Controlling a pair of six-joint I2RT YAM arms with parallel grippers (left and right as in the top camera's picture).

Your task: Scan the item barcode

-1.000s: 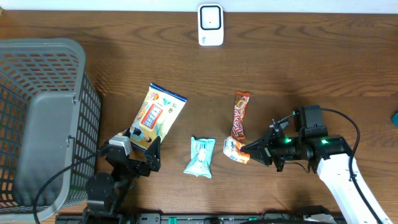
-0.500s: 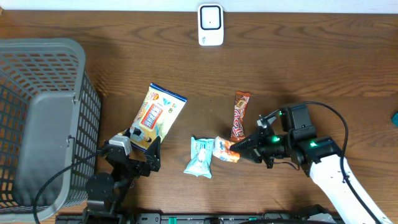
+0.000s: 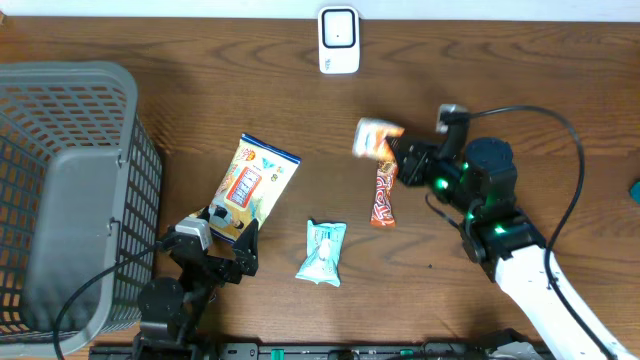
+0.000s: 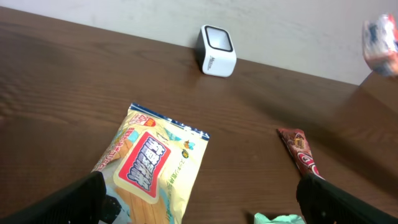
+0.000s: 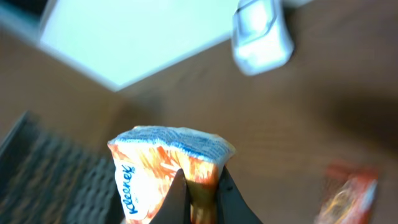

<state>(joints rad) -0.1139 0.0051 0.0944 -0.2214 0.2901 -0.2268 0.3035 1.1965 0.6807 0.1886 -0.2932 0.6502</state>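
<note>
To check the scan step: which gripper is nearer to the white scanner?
Right. The right gripper, holding the tissue pack, is in front of the scanner, slightly right; the left gripper is much farther, beside the yellow bag.

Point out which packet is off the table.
The orange Kleenex packet, pinched in the right gripper; the yellow bag, red bar and teal packet lie flat on the table.

Matte black on the left arm [image 3: 165,300] and left gripper [image 4: 199,186], save a pale grey block [image 3: 197,232]; black cable [image 3: 110,268] trailing at seven o'clock. On the right arm [image 3: 500,225], white link [image 3: 550,290], black wrist [image 3: 485,165], green lights [image 3: 440,185], looping black cable [image 3: 560,125].
</note>
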